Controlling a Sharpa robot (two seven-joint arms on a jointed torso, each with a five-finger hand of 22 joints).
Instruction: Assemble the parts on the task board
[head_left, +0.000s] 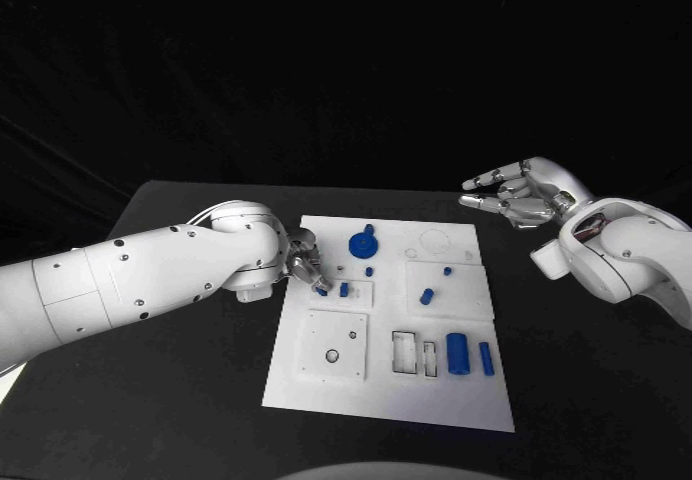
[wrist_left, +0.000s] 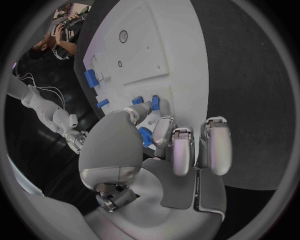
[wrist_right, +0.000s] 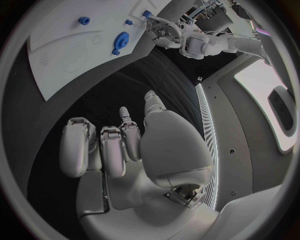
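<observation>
Head: task board (head_left: 433, 400) on surface, left robot hand (head_left: 303, 262) pinching blue peg (head_left: 319, 290) over its socket, right robot hand (head_left: 522, 192) parked empty, fingers spread | Left wrist: fingers (wrist_left: 164, 131) clamp peg for seating | Right wrist: blue gear (wrist_right: 122, 38) waits.

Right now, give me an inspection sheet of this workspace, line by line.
Surface: black table, bare around the board.
Job's things: white task board at the centre; blue gear near its far edge; blue cylinder and slimmer blue bar lying near its right edge; small blue pegs in between.
Clutter: nothing seen.
Hands: left hand pinches a small blue part over the board's left side; right hand hovers off the board's far right corner, fingers apart, holding nothing.
Cables: nothing seen on the table.
Surroundings: dark backdrop.
</observation>
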